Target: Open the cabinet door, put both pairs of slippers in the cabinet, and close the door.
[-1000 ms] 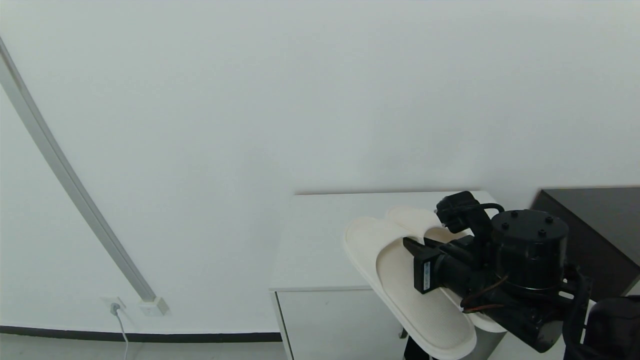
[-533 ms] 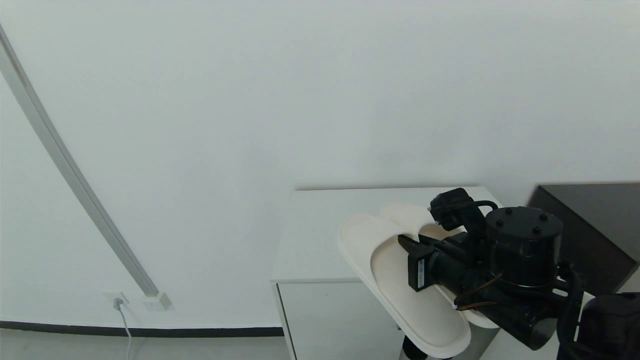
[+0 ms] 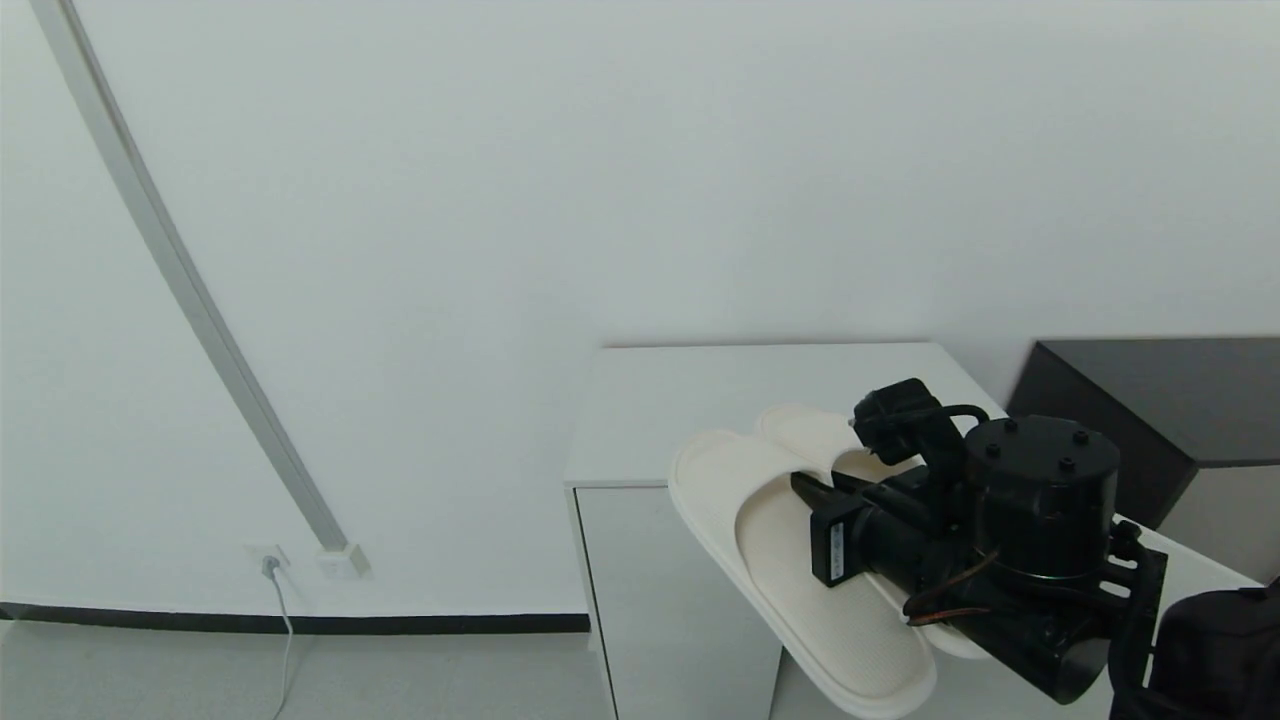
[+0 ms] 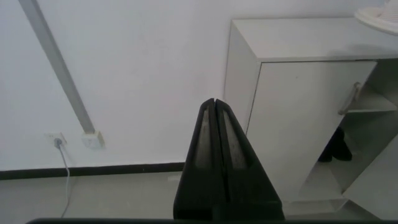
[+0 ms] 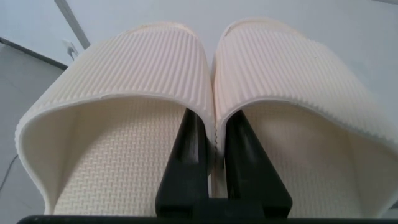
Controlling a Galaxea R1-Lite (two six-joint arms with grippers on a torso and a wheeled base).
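Cream foam slippers (image 3: pixel 800 570), one pair, hang in the air in front of the white cabinet (image 3: pixel 700 400), clamped side by side by the right gripper (image 5: pixel 214 140). Its fingers (image 5: pixel 189 143) pinch the two inner strap walls together. In the head view the long axis runs on a slant, far end raised against the cabinet top, near end dropped toward us. From the right wrist view we judge that the toes point away from the wrist and the strap openings face it. Step in hand, as we read it: carry to the shelf (image 4: pixel 373 102). To do it well, hold the pinch firm and level the pair. Go in toes first through the open side beside the handled door panel (image 4: pixel 305 118), clear the shelf edge, and release only once the soles rest. Left gripper (image 4: pixel 215 124) is closed on nothing, well apart from the pair, facing the cabinet.
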